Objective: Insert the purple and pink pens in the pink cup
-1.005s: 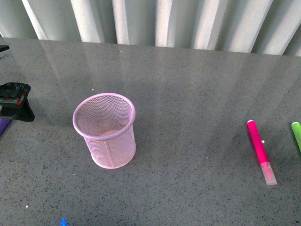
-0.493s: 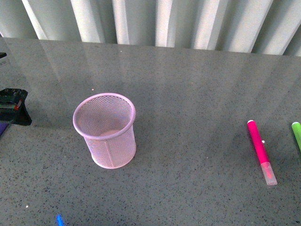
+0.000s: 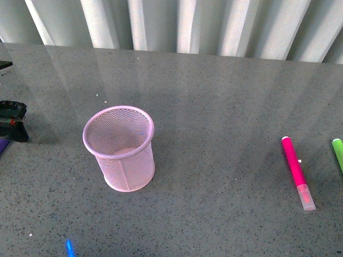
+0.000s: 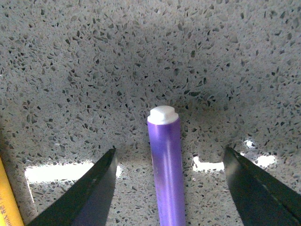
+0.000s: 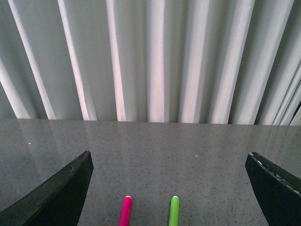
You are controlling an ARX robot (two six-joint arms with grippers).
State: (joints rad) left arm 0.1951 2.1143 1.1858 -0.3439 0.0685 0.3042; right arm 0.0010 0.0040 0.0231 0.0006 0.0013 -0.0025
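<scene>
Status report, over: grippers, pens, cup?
Left gripper open, straddling purple pen, not gripping. Right gripper open, empty. Pink pen lying flat beside green marker, apart; pink cup upright, empty.

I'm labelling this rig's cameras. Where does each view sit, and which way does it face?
Front view: on the robot's body, looking down across the grey table at the pink cup; only the left fingers show, at the left edge.
Left wrist view: on the left wrist, looking close down at the purple pen between open left fingers.
Right wrist view: on the right wrist, looking level toward the curtain; open right fingers frame it.
Shared: front and right wrist views both show the pink pen and green marker.
</scene>
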